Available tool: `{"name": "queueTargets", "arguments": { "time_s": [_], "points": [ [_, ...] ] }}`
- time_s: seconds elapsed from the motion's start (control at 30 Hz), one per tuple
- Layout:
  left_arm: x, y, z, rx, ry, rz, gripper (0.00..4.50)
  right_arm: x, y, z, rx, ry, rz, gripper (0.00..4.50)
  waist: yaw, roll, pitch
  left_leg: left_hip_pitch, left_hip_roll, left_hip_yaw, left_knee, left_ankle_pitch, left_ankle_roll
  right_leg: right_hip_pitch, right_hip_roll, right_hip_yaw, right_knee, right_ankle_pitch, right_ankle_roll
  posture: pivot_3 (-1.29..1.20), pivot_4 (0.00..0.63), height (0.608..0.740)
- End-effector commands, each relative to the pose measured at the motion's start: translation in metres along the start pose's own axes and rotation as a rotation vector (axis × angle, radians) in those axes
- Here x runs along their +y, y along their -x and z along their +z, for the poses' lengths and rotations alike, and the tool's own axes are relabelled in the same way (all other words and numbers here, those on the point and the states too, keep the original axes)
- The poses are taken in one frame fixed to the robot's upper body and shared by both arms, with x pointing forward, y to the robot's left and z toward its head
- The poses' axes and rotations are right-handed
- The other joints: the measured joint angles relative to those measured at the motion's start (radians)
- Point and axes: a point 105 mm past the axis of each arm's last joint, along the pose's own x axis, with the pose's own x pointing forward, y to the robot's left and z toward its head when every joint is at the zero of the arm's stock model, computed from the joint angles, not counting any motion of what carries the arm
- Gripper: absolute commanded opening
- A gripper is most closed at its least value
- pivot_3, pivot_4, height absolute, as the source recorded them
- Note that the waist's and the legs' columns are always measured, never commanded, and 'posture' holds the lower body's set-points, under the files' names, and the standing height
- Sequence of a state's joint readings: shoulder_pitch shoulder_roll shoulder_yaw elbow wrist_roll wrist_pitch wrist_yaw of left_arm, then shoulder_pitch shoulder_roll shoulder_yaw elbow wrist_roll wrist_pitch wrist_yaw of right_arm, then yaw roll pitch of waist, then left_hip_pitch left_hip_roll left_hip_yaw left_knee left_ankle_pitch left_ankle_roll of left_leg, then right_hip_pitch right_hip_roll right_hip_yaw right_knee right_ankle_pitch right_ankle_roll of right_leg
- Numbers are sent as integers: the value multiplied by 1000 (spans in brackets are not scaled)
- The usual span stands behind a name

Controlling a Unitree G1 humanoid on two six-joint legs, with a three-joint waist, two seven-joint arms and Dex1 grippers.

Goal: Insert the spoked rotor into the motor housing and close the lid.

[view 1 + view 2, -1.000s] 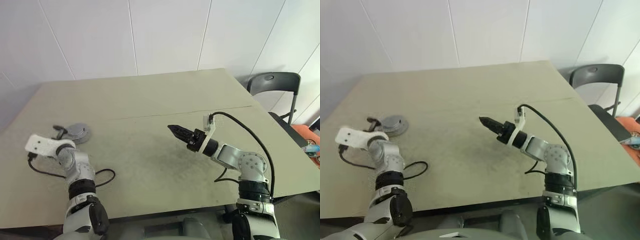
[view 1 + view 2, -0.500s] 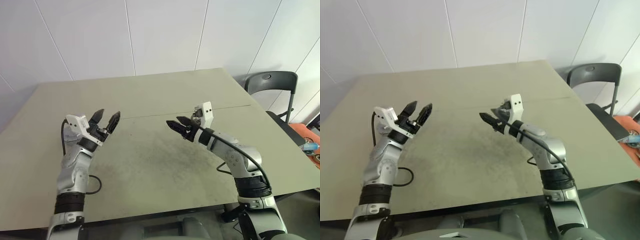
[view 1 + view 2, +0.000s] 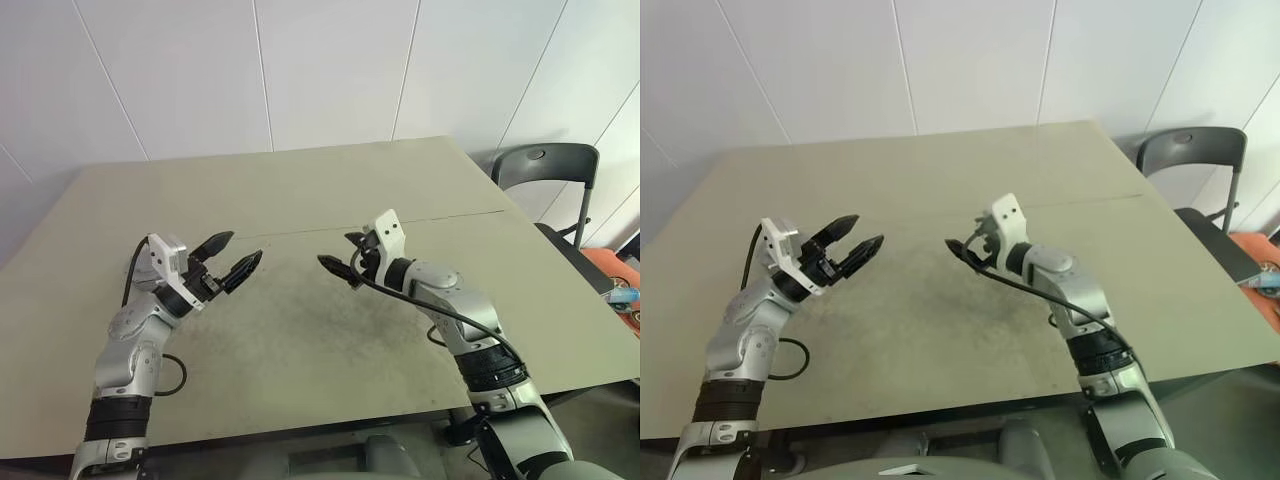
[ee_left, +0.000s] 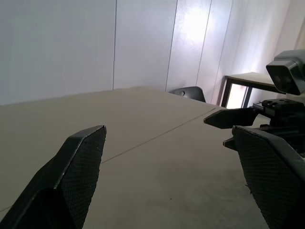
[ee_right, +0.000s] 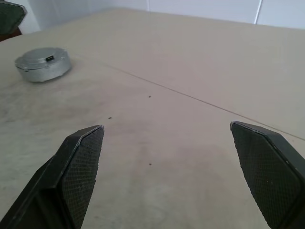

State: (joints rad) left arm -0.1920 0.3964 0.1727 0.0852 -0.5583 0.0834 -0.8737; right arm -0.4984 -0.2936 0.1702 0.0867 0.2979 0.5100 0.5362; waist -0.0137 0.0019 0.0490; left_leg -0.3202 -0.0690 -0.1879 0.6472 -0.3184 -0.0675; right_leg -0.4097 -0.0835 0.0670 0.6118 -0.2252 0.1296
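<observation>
A bare test room or lab — plain white panelled walls (image 3: pixel 330 70) close behind a wide beige tabletop (image 3: pixel 300 190), a grey plastic chair (image 3: pixel 545 165) pushed to its far corner, another table (image 4: pixel 248 78) by a bright window.

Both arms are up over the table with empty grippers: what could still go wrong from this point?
1. The left gripper and right gripper stand open, tips facing across a small gap above the table; further inward motion could make them collide.
2. The closed silver round assembly lies beside the left arm, so a careless sweep might knock it.
</observation>
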Motion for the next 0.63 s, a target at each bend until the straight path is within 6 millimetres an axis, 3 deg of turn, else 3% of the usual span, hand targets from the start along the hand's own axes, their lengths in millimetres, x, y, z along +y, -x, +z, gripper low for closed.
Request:
{"name": "queueTargets", "arguments": {
  "time_s": [0.03,0.17,0.3,0.43,0.63],
  "points": [
    [-4,-4,8,-18,-69,-28,4500,3,-8,23,-85,86,-3,4483,-2,0,0,0,0,0,0,0,0,0,0,0,0,0,-1,0,0,740],
    [-8,-6,4,-13,-80,-35,4500,1,-11,21,-96,144,-17,4483,0,0,0,0,0,0,-1,0,0,0,0,0,0,0,-1,0,0,740],
    [-5,-9,-18,99,-131,-46,4500,2,-14,26,-120,79,30,4483,0,0,0,0,0,0,-1,0,0,0,0,0,0,1,-2,0,0,740],
    [-10,-17,-13,50,-97,-71,4500,12,-18,27,-122,65,74,4483,-1,1,0,0,0,0,-1,0,0,0,0,0,0,1,-2,0,0,740],
    [-7,-19,-17,53,-115,-44,4500,7,-22,25,-118,63,38,4483,-1,1,0,0,0,0,-1,0,0,0,0,0,0,1,-2,0,0,740]
  ]
}}
